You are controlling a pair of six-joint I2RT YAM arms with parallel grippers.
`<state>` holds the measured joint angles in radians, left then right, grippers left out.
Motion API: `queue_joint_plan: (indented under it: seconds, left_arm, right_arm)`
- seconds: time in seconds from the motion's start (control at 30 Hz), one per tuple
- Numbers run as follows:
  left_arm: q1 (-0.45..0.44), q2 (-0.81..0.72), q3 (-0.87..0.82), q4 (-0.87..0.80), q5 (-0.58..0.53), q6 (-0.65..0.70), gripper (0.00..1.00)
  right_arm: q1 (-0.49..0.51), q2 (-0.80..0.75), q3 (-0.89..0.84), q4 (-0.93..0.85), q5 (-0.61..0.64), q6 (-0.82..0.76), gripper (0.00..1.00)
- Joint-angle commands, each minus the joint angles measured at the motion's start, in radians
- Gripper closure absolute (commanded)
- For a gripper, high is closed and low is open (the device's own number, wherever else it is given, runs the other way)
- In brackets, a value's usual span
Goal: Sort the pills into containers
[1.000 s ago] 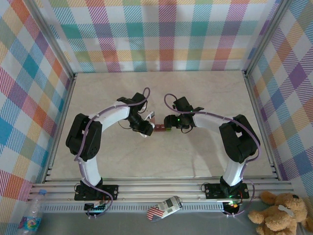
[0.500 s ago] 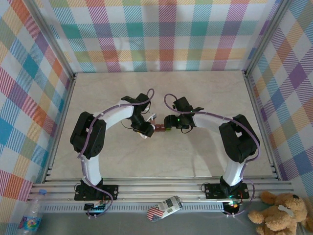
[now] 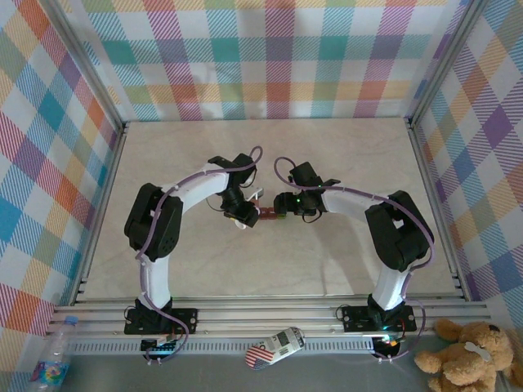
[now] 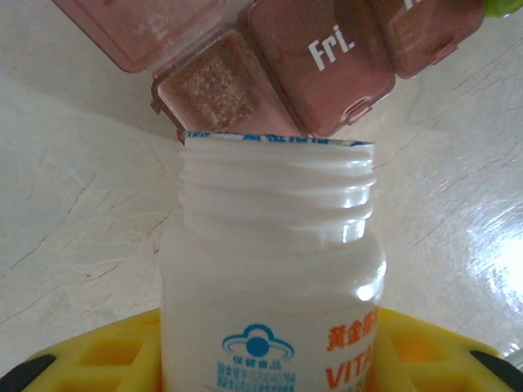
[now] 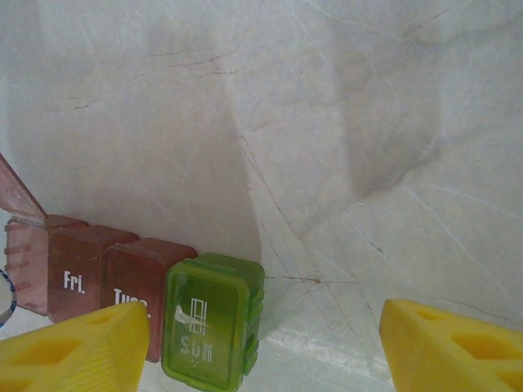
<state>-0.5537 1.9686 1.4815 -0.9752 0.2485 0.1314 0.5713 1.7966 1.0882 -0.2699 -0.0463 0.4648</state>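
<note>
Containers (image 4: 319,65) lay on the surface (image 5: 327,122) mid-workspace, with the end lid raised over an open compartment (image 4: 216,90). Left hand (image 3: 243,214) clamped the white bottle (image 4: 274,278), its mouth tipped at that compartment. Right hand (image 5: 265,314) stood apart beside the green compartment (image 5: 211,322), gripping nothing. Likely faults were pills overshooting the narrow opening, or the bottle rim nudging the unheld row aside.

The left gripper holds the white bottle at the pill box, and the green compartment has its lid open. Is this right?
Not quite. The green compartment is shut; the open lid belongs to the dark red end compartment beside "Fri.", as the left wrist view shows.
</note>
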Motion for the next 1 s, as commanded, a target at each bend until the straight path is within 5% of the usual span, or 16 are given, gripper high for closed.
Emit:
queue_joint_plan:
  seconds: [0.0, 0.97]
  left_arm:
    - [-0.014, 0.009, 0.037, -0.062, -0.026, 0.019, 1.0]
    - [-0.051, 0.097, 0.171, -0.194, -0.146, 0.062, 1.0]
  right_arm:
    - [0.007, 0.017, -0.006, 0.011, -0.017, 0.016, 0.26]
    - [0.01, 0.034, -0.014, 0.025, -0.021, 0.03, 0.26]
